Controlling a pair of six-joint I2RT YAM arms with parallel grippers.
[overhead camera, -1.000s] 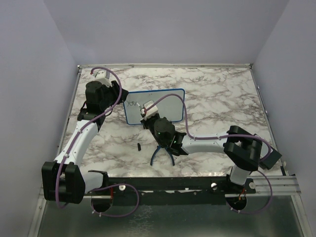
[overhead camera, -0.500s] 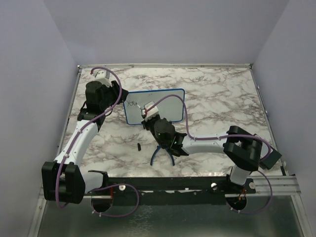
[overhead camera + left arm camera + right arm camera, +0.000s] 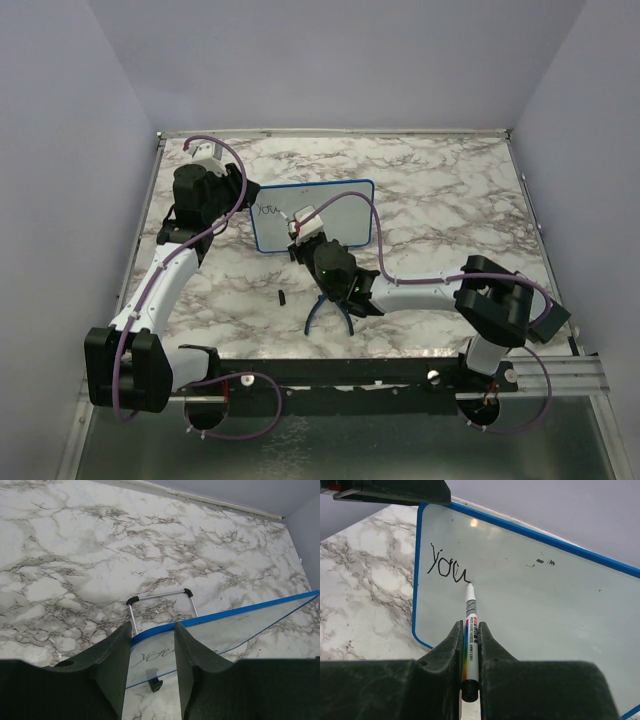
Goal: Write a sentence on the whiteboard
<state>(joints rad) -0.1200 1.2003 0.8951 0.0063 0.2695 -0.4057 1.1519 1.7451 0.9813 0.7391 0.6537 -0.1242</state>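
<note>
Nearest me, in front of the whiteboard (image 3: pixel 535 630): blue-handled pliers (image 3: pixel 313 318) and a small black bit (image 3: pixel 282 297), loose on the worktop (image 3: pixel 440 200). Board stands tilted, mid-worktop. Right tool (image 3: pixel 470 626) clamped narrow on the marker (image 3: pixel 470 607), tip touching the board at the tail of the sentence (image 3: pixel 447 567), only "you" so far. Left tool (image 3: pixel 152 627), half-wide, looks pinched on the board's top-left corner. Plan: light even pressure, clean lift before the next word, level baseline; left braces against tipping onto the wire stand (image 3: pixel 160 596) behind. No containers seen.
</note>
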